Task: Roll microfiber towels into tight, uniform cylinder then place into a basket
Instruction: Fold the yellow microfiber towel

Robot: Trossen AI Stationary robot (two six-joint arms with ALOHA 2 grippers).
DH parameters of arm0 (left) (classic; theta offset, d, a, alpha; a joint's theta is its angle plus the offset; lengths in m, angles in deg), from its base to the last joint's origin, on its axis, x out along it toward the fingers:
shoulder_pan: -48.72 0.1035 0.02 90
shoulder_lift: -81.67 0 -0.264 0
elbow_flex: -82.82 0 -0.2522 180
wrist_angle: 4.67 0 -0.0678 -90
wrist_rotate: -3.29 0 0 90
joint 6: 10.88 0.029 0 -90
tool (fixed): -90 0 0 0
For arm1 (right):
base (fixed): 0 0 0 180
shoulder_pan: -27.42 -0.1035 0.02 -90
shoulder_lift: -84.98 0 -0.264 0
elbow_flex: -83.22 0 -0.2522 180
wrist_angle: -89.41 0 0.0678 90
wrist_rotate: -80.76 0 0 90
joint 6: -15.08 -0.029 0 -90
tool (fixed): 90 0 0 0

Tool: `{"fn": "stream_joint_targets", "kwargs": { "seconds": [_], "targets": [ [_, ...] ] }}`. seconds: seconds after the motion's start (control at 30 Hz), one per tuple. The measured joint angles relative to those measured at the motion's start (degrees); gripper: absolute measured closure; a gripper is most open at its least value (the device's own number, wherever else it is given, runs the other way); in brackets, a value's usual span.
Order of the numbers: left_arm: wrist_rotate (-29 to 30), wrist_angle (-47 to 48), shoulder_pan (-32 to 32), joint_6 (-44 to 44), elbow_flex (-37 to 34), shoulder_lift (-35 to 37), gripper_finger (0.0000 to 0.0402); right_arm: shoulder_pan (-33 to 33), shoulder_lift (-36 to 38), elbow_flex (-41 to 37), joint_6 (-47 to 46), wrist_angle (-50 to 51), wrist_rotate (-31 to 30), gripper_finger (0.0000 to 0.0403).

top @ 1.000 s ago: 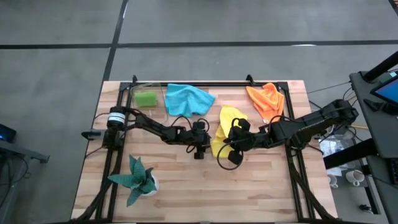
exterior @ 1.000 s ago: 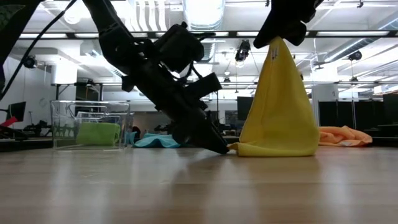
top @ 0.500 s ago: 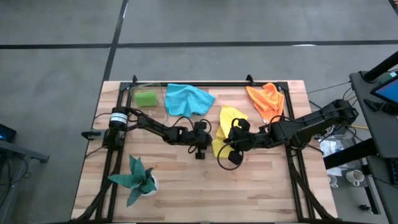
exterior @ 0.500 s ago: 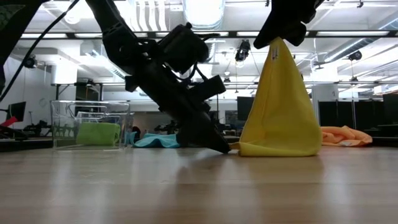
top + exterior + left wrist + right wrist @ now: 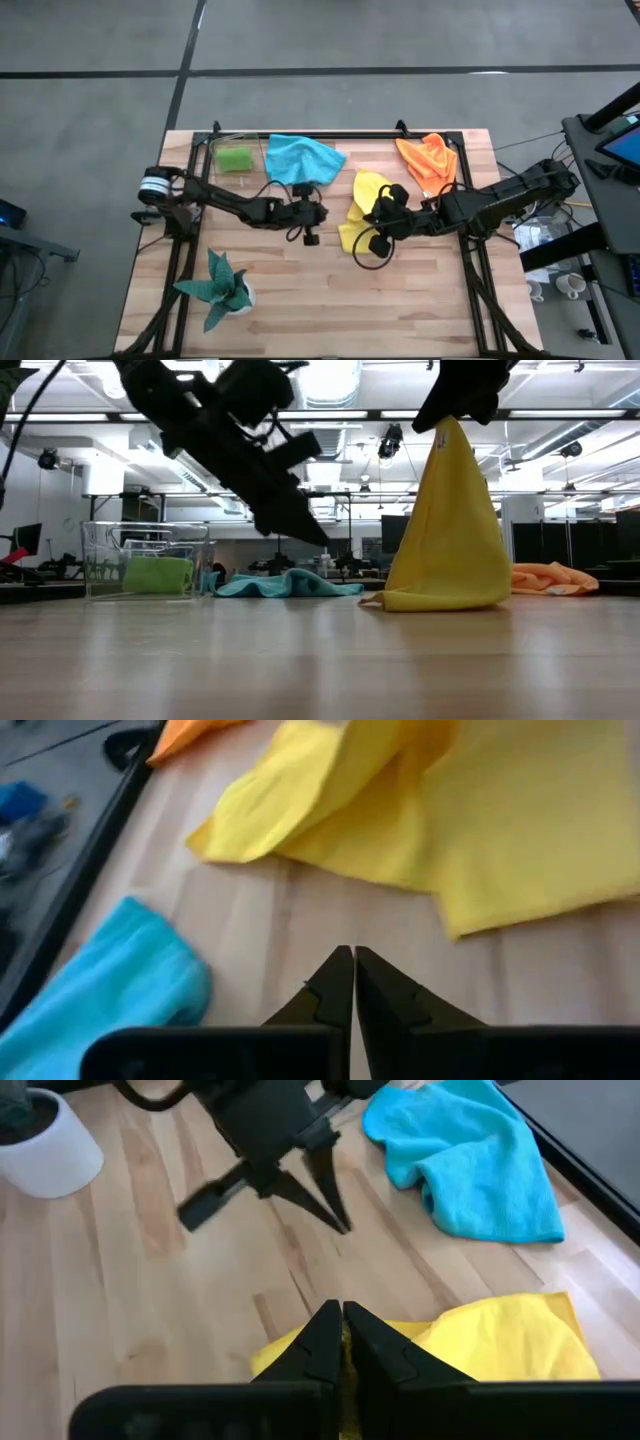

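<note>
The whole counter (image 5: 300,290) is seen from straight above in the high view. In the low view it is seen from surface height, level, facing the room behind. Each wrist view is taken close past its own pincer, down at the wood. The yellow towel (image 5: 365,195) beneath the right pincer (image 5: 341,1332) is shared by all four views. The blue towel (image 5: 110,985), beside the left pincer (image 5: 353,982), probably also appears in all of them.
</note>
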Motion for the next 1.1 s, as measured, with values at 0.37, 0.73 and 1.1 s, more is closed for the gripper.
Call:
{"fn": "stream_joint_targets", "kwargs": {
  "seconds": [0.37,0.73,1.1],
  "targets": [
    [-10.7,-13.9,1.0,-2.0,-0.6,-8.6,0.0364,0.0,-0.8,-0.1,-0.2,-1.3,-0.1,0.0394],
    [-16.7,-13.4,2.2,-1.0,5.0,-14.7,0.0215,0.0,-0.9,-0.2,-0.3,-1.7,0.1,0.0394],
    [-19.2,-10.6,2.6,-5.9,4.9,-15.3,0.0207,0.0,-1.1,-0.4,-0.2,-1.9,0.2,0.0394]
  ]
}}
